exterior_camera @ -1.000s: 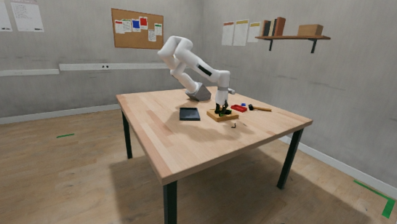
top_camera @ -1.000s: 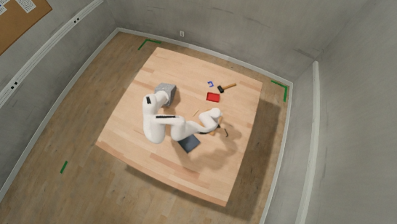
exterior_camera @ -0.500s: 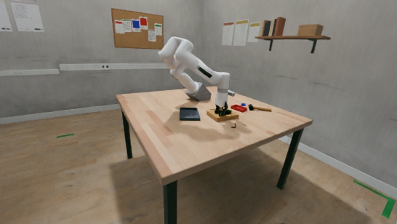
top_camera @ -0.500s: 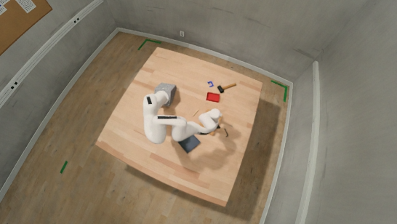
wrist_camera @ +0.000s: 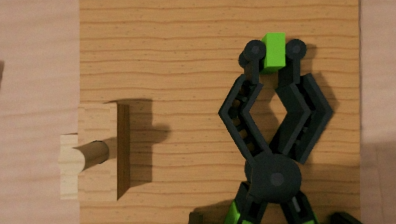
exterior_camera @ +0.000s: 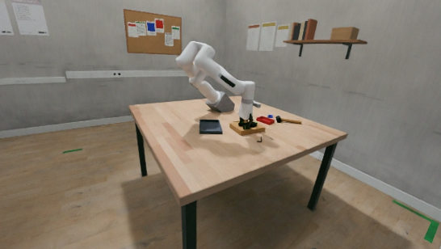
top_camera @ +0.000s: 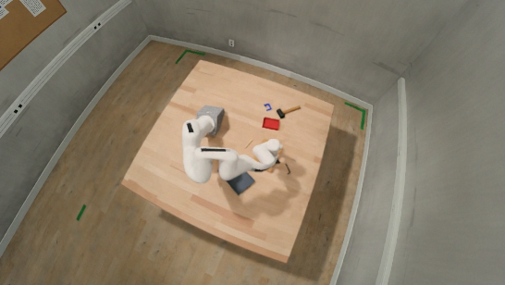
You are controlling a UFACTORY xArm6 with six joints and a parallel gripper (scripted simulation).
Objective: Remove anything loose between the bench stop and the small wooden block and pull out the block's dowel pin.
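Note:
In the wrist view the bench board (wrist_camera: 220, 100) fills the middle of the frame. The small wooden block stands at the board's left edge with its hole facing up. Its dowel pin (wrist_camera: 80, 159) sticks straight up out of the top. A black spring clamp (wrist_camera: 272, 130) with green handles lies flat on the board, right of the block and apart from it. A small green piece (wrist_camera: 273, 49) sits between its jaw tips. My gripper (wrist_camera: 272, 219) is open and empty, with a finger on each side of the clamp's handles. From the side the gripper (exterior_camera: 246, 120) is low over the board (exterior_camera: 247, 130).
A dark grey pad (exterior_camera: 210, 126) lies left of the board. A red tray (exterior_camera: 265, 120), a hammer (exterior_camera: 288, 120) and a small blue item (top_camera: 270, 108) lie beyond it. A hex key (exterior_camera: 259, 140) lies in front. A loose wooden stick (top_camera: 249, 143) lies near the arm.

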